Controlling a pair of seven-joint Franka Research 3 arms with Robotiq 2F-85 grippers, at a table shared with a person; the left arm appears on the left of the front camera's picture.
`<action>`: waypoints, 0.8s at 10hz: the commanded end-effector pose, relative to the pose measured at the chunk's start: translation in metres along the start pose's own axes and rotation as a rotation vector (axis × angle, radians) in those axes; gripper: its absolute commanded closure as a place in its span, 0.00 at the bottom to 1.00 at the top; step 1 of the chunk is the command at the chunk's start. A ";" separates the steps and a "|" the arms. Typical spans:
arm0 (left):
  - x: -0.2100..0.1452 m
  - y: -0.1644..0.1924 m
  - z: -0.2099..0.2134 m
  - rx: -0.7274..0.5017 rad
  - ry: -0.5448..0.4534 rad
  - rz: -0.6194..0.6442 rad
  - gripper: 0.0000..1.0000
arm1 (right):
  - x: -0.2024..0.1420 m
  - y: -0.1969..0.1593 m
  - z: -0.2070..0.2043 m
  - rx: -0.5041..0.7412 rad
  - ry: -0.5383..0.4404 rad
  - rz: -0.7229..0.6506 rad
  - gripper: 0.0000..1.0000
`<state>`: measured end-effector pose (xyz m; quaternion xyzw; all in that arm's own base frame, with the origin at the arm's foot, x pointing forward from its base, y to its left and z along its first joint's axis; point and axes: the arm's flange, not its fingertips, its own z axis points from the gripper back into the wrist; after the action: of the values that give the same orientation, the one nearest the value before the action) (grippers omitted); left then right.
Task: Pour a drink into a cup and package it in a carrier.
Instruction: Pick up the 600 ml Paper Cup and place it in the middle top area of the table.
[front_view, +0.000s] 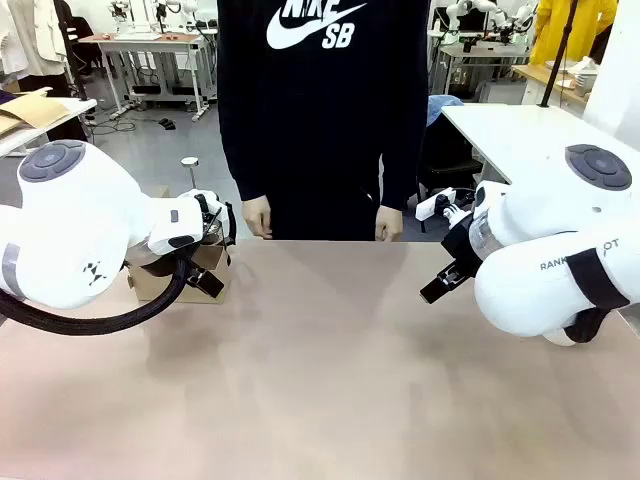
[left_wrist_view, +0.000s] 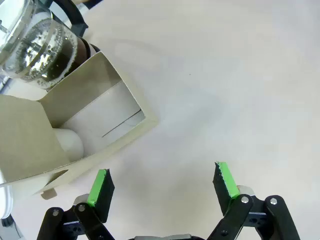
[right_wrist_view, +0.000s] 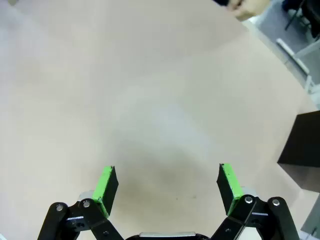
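Note:
The brown cardboard carrier (left_wrist_view: 95, 100) lies at the upper left of the left wrist view, just beyond my open left gripper (left_wrist_view: 163, 183), which holds nothing. Behind the carrier stands a clear French press with the dark drink (left_wrist_view: 67, 55) in it. A white rounded shape (left_wrist_view: 70, 144) shows against the carrier; I cannot tell whether it is the cup. From the front, the carrier (front_view: 160, 278) sits at the table's left, half hidden by my left arm and its gripper (front_view: 206, 281). My right gripper (right_wrist_view: 169, 186) is open over bare table; it hangs at the right (front_view: 441, 284).
A person stands at the far edge, hands (front_view: 258, 216) hanging near the table's rim. One hand (right_wrist_view: 250, 7) shows at the top of the right wrist view. A black box (right_wrist_view: 302, 150) stands at that view's right edge. The tan table (front_view: 320, 380) is bare across the middle.

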<state>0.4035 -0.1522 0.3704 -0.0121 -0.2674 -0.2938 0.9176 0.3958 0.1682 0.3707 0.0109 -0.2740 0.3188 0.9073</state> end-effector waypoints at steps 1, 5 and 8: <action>0.000 0.000 0.000 0.000 0.000 0.000 0.00 | 0.000 0.000 0.000 0.000 0.000 0.000 0.00; 0.000 0.000 0.000 0.000 0.000 0.000 0.00 | 0.000 0.000 0.000 0.000 0.000 0.000 0.00; 0.000 0.000 0.000 0.000 0.000 0.000 0.00 | 0.000 0.000 0.000 0.000 0.000 0.000 0.00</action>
<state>0.4033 -0.1526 0.3704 -0.0121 -0.2674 -0.2941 0.9175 0.3957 0.1683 0.3707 0.0105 -0.2740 0.3194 0.9071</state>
